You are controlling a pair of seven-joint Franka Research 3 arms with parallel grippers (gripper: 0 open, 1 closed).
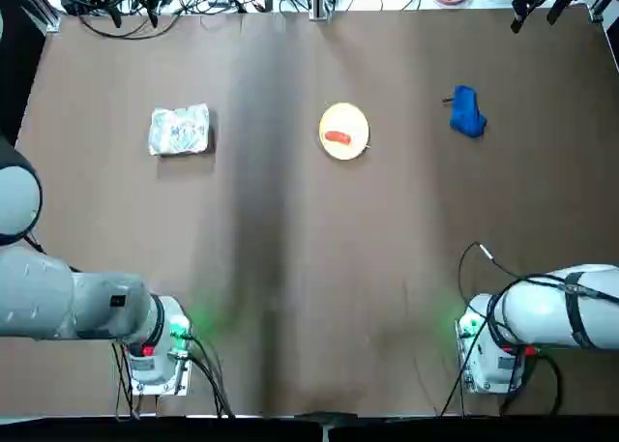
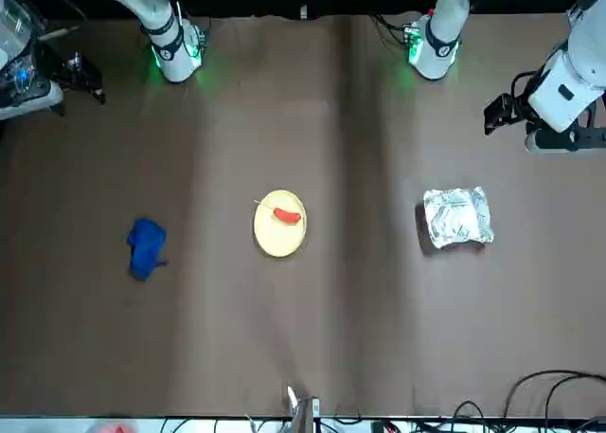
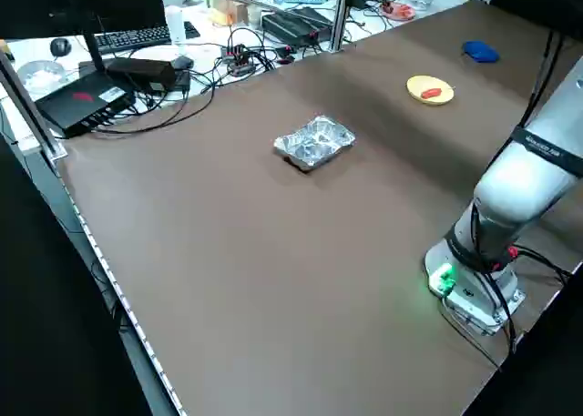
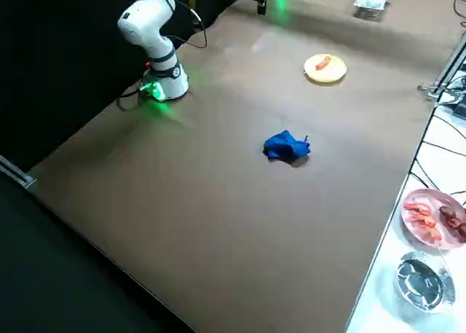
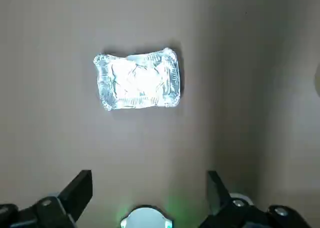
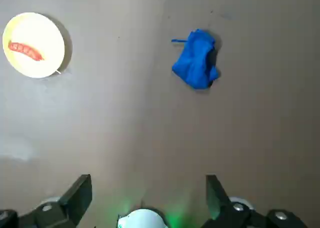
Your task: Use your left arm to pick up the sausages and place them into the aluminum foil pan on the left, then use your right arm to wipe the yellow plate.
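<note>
Sausage (image 1: pixel 337 137) on yellow plate (image 1: pixel 344 119), well apart from both spread-fingered grippers (image 5: pixel 148 188) (image 6: pixel 148 188)

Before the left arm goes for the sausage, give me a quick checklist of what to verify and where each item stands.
1. Sausage on the yellow plate, uncovered: ok.
2. Aluminum foil pan empty, apart from the plate: ok.
3. Left gripper jaws open, holding nothing: ok.
4. Right gripper jaws open, high above the table: ok.
5. Blue cloth lying on the right arm's side: ok.
6. Table between left arm and plate unobstructed: ok.
</note>
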